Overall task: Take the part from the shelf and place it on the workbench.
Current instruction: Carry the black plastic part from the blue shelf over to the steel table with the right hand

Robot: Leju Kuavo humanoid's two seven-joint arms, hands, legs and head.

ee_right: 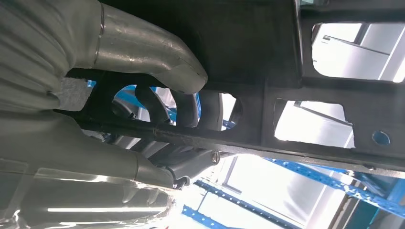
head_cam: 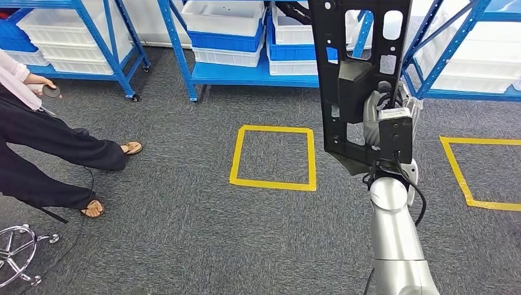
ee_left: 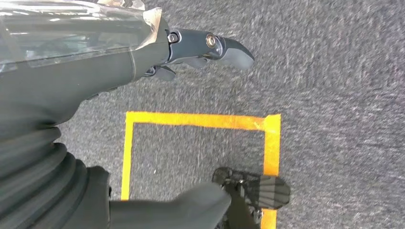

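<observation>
- Part (head_cam: 359, 67): we see a large black plastic panel with cut-out windows, held upright at about 1 o'clock in the head view, well above the grey carpet (head_cam: 184, 233).
- Our right hand (head_cam: 384, 117) grips the part; in the right wrist view the thick grey thumb (ee_right: 157, 57) presses one face of the panel (ee_right: 248, 43) while the darker fingers (ee_right: 186, 107) hook through one of its openings.
- Our left hand (ee_left: 191, 52) hangs over the carpet, holding nothing, its dark fingers apart; a yellow tape square (ee_left: 200, 120) lies on the floor under it.
- Blue shelf racks (head_cam: 178, 49) with white and blue bins (head_cam: 224, 31) run across 11 to 1 o'clock, behind the part.
- A yellow tape square (head_cam: 273, 157) lies on the carpet at 12 o'clock, just left of the part's lower end; a second taped outline (head_cam: 473, 172) sits at 3 o'clock.
- A person in dark trousers and sandals (head_cam: 55, 153) stands at 9 o'clock, one hand holding a small dark object.
- A chrome chair base (head_cam: 18, 252) stands at 8 o'clock.
</observation>
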